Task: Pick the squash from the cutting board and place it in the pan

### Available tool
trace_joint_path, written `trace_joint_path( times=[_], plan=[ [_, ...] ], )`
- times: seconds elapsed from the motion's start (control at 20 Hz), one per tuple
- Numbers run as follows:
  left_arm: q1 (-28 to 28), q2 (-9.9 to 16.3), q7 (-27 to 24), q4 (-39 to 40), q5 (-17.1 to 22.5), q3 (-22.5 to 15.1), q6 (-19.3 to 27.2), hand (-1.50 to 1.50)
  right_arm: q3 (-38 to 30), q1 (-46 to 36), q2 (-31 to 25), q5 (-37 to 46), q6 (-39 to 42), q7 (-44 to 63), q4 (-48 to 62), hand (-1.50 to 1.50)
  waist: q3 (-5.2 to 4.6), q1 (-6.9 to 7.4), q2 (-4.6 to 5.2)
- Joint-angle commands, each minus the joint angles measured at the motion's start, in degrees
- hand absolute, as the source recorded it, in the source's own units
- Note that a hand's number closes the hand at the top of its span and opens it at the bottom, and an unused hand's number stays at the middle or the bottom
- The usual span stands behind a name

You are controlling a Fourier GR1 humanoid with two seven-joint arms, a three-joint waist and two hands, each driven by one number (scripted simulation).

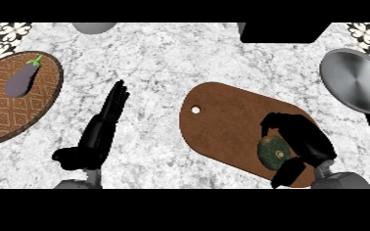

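Observation:
A dark green squash (272, 151) lies on the near right end of the brown cutting board (220, 117). My right hand (307, 142) is curled round the squash from the right, fingers over its far side and thumb at its near side, hiding part of it. The grey pan (350, 80) sits at the right edge, beyond the board. My left hand (104, 122) rests open on the counter at the left, fingers straight and pointing away.
A round patterned mat (29, 107) at the left edge carries a purple eggplant (23, 78). A black object (283, 32) stands at the back right and a grey round object (94, 27) at the back left. Marble counter lies between the board and the mat.

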Motion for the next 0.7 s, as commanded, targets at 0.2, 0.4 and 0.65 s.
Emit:
trace_joint_path(
  times=[0.2,0.4,0.65],
  plan=[
    [-3.3,-0.4,0.8,0.6,0.2,-0.1,-0.6,0.00,-13.6,-15.9,12.8,5.3,-8.9,30.5,10.5,1.50,0.50,1.93,1.04],
    [-3.6,-0.4,1.2,1.2,0.1,0.4,-0.3,0.00,-15.0,-25.0,10.3,12.6,-14.1,36.9,11.1,1.50,0.48,1.26,0.69],
    [1.9,1.0,1.0,-3.3,0.3,-0.1,-1.3,0.00,-14.6,-28.6,13.4,18.1,-23.9,41.6,10.5,1.50,0.54,1.26,0.27]
  ],
)
